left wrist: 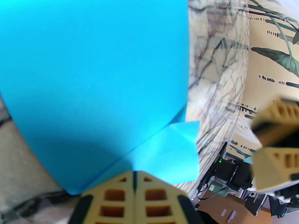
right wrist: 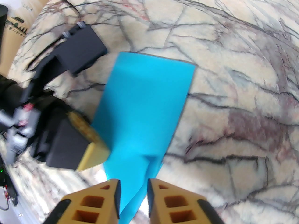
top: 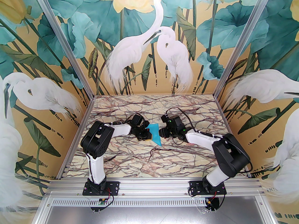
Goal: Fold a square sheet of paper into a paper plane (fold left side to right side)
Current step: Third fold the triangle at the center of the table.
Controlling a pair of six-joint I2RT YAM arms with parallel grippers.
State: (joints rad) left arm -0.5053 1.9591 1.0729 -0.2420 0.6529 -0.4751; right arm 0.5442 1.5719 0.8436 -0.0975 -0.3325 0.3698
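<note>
Two arms met over the middle of the marble surface [top: 151, 162], with the sheet of paper [top: 155, 134] between them. The sheet lay as a narrow, tapered shape, its point toward the arm bases. In the left wrist view a diagonal crease and a paler triangular flap [left wrist: 172, 148] showed, and the broad part curved up off the surface.

The left tool [top: 146, 134] was closed, its fingers pressed together with the tips at the sheet's edge. We could not tell whether a layer was nipped between them or merely pinned. The right tool [right wrist: 133, 185] stood narrowly parted, and the sheet's tapered end ran through the gap without a visible pinch.

We judged the step in hand to be the lengthwise fold, left side onto right side, with the crease not yet flattened. The next move called for one tool to anchor the sheet while the other carried the raised side across and pressed along the fold. Thin paper would probably slide or spring back unless held down.

The two tools stood just beside each other across the narrow sheet, so each was the other's chief obstruction. The painted egret walls [top: 172, 52] and the aluminium rail [top: 151, 185] were well apart from the work.
</note>
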